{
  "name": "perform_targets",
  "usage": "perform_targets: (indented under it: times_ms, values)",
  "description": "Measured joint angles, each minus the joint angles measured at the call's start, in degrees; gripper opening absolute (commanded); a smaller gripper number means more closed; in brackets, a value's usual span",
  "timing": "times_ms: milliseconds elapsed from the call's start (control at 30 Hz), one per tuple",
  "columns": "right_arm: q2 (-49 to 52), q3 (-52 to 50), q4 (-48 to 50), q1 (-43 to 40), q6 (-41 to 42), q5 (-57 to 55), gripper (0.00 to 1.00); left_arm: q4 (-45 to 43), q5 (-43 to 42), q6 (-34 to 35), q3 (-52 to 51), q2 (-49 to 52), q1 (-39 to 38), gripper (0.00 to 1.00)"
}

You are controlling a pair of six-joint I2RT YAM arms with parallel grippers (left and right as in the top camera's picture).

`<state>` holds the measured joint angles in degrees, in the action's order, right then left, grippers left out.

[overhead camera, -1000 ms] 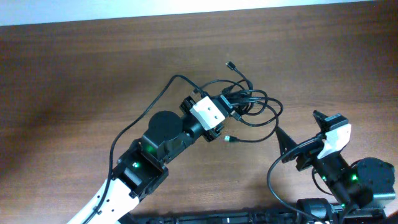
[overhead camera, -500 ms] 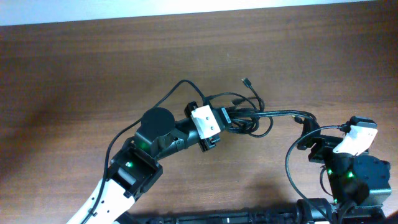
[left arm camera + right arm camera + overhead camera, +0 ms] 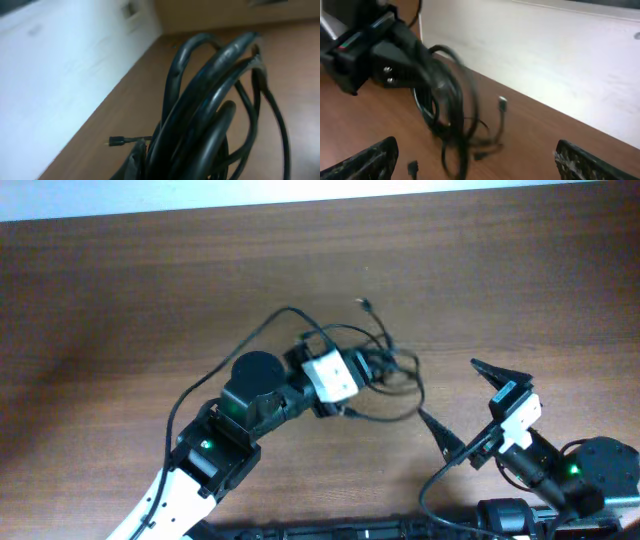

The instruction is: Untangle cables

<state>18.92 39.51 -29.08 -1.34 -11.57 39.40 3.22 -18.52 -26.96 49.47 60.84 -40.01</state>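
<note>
Cables (image 3: 200,115) sit clamped in left pincer (image 3: 366,370); right pincer (image 3: 466,402) gapes apart nearby.

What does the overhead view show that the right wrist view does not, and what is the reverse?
Only the overhead view shows the left forearm, the right arm behind its gripper, and how the cables spread as loops above the table, with one plug end sticking out. Only the right wrist view shows the bundle from the side, hanging down below the left gripper. Both show the left gripper shut on the cables, the right gripper open and apart from them, and the brown wooden table.
</note>
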Motion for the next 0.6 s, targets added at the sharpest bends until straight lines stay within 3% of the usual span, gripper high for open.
perform_targets:
  times_ms: [100,233,267,300,333,367,400,467,533,600]
  values:
    - [0.0,0.0,1.8,0.0,0.0,3.3,0.99,-3.0,-11.6,-6.0,0.0,0.0,0.0,0.0]
    - [0.0,0.0,3.2,0.0,0.0,6.2,0.99,-11.0,-14.8,-7.8,-0.1,1.4,-3.7,0.0]
    - [0.0,0.0,3.4,0.0,0.0,6.5,0.91,-12.0,-15.0,-7.9,-0.1,1.7,-4.9,0.0]
    - [0.0,0.0,3.5,0.0,0.0,6.7,0.68,-13.0,-15.2,-8.0,-0.1,2.3,-7.0,0.0]
    - [0.0,0.0,3.4,0.0,-0.2,6.9,0.2,-13.3,-15.2,-8.0,-0.1,2.8,-8.2,0.02]
    - [0.0,0.0,3.4,0.0,-0.2,7.4,0.04,-14.1,-15.1,-8.0,-0.1,3.4,-9.3,0.05]
    - [0.0,0.0,3.4,0.0,-0.7,8.4,0.04,-14.3,-14.7,-8.0,-0.1,3.7,-9.7,0.07]
    - [-0.1,0.0,3.4,0.3,-0.8,11.1,0.04,-14.8,-13.1,-7.9,-0.1,4.3,-9.8,0.48]
    - [-0.2,0.0,3.0,0.2,-0.6,9.2,0.04,-16.0,-9.8,-7.2,-0.1,4.3,-9.6,0.58]
    - [-0.2,0.0,2.3,0.2,-0.4,5.0,0.04,-17.7,-4.4,0.5,-0.1,4.2,-9.6,0.7]
